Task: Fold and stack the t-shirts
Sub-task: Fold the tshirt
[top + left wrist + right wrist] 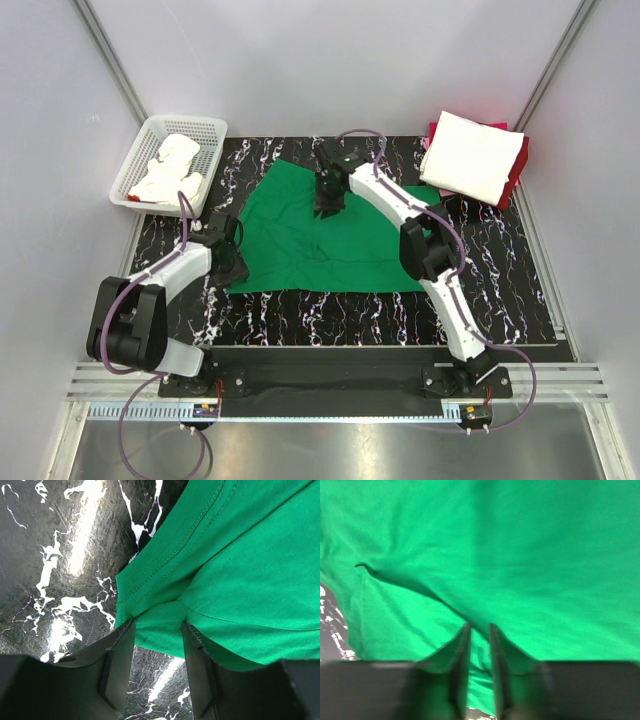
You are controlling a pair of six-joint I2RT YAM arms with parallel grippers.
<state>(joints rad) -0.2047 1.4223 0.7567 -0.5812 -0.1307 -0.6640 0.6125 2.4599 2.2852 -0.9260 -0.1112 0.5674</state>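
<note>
The bright green t-shirt [290, 250] lies spread, with some wrinkles, on the black marbled table [330, 320]. My left gripper [232, 262] is at the shirt's left lower edge. In the left wrist view it [157, 625] stands open, with the hemmed edge of the green shirt [250, 555] lying across its fingertips. My right gripper [328, 208] is low over the shirt's upper middle. In the right wrist view its jaws [479, 626] stand close together on a raised fold of the green fabric [520, 545]. A folded white t-shirt [470, 155] rests on a red one [521, 175] at the back right.
A white mesh basket [185, 120] at the back left holds crumpled white cloth [170, 170]. Grey walls close in on both sides and at the back. The table's front edge runs just ahead of the arm bases.
</note>
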